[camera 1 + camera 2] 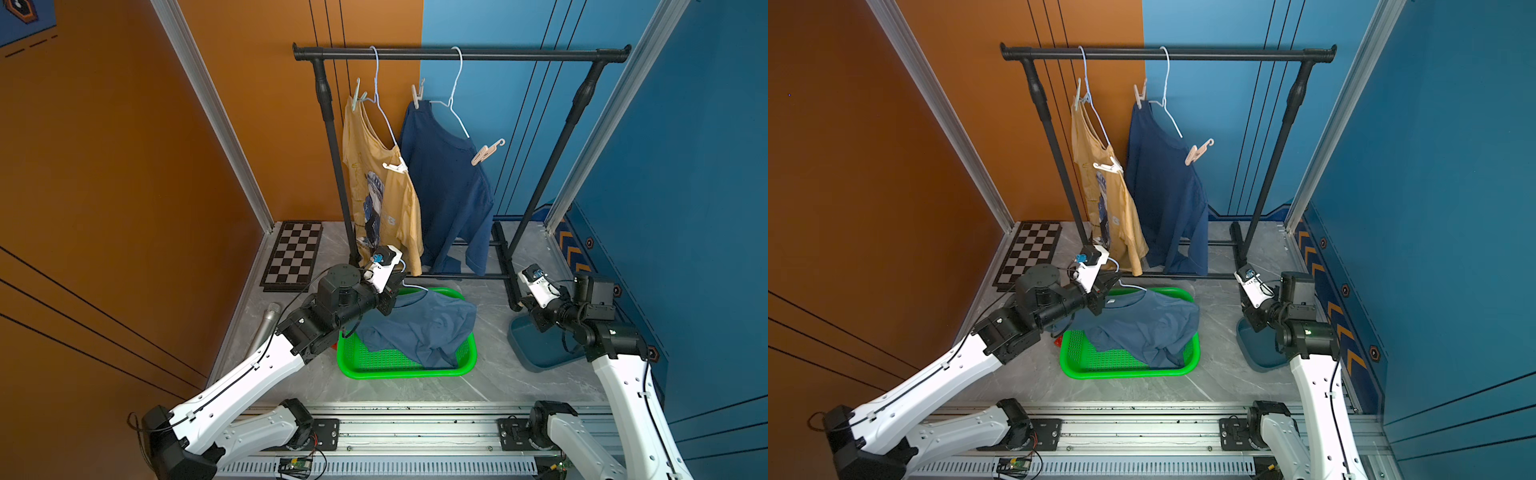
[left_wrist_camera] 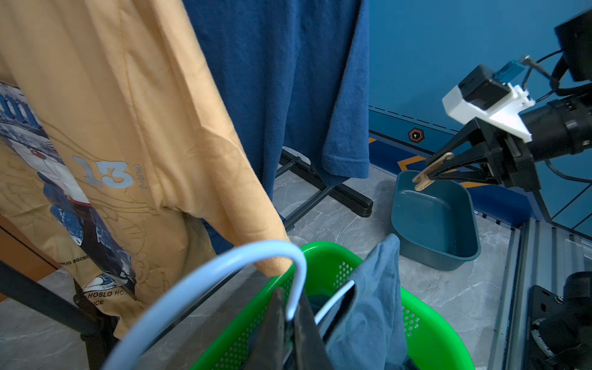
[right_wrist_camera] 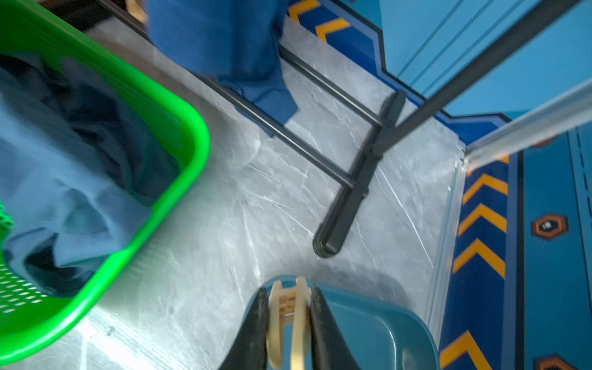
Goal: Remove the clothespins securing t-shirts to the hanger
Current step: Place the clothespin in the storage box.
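Both arms stretch forward, grippers held low.
The left gripper (image 2: 290, 315) is clamped on a pale blue hanger (image 2: 224, 256); the right gripper (image 2: 432, 175) pinches a cream clothespin (image 3: 299, 320).

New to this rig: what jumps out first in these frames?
The black rack at the back, with a mustard-yellow t-shirt and a navy t-shirt hanging from it. In front, a bright green basket holds a slate-blue t-shirt. The right gripper pinches a cream clothespin over a teal bin.
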Controlling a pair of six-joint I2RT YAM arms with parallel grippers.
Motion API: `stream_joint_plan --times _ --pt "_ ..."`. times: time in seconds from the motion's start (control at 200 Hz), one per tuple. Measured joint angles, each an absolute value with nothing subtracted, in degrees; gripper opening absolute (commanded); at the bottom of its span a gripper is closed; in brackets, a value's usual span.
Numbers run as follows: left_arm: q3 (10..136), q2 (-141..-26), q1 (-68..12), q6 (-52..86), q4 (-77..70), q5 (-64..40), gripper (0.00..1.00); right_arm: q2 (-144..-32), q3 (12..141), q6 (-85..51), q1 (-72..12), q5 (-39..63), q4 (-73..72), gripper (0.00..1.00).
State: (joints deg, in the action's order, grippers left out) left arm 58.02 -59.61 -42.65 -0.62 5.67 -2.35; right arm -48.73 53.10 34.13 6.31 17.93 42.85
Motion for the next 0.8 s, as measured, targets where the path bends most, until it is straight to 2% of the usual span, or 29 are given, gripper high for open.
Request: stream_joint_plan --times 0.531,0.801 --pt "56.9 -58.1 -44.3 -0.4 5.5 -2.4 0.0 -46.6 35.0 31.8 21.3 5.8 37.8 0.26" --pt "56.9 -58.3 -44.8 -0.4 5.5 -2.4 0.0 -51.5 34.9 33.6 22.2 5.5 37.7 0.28"
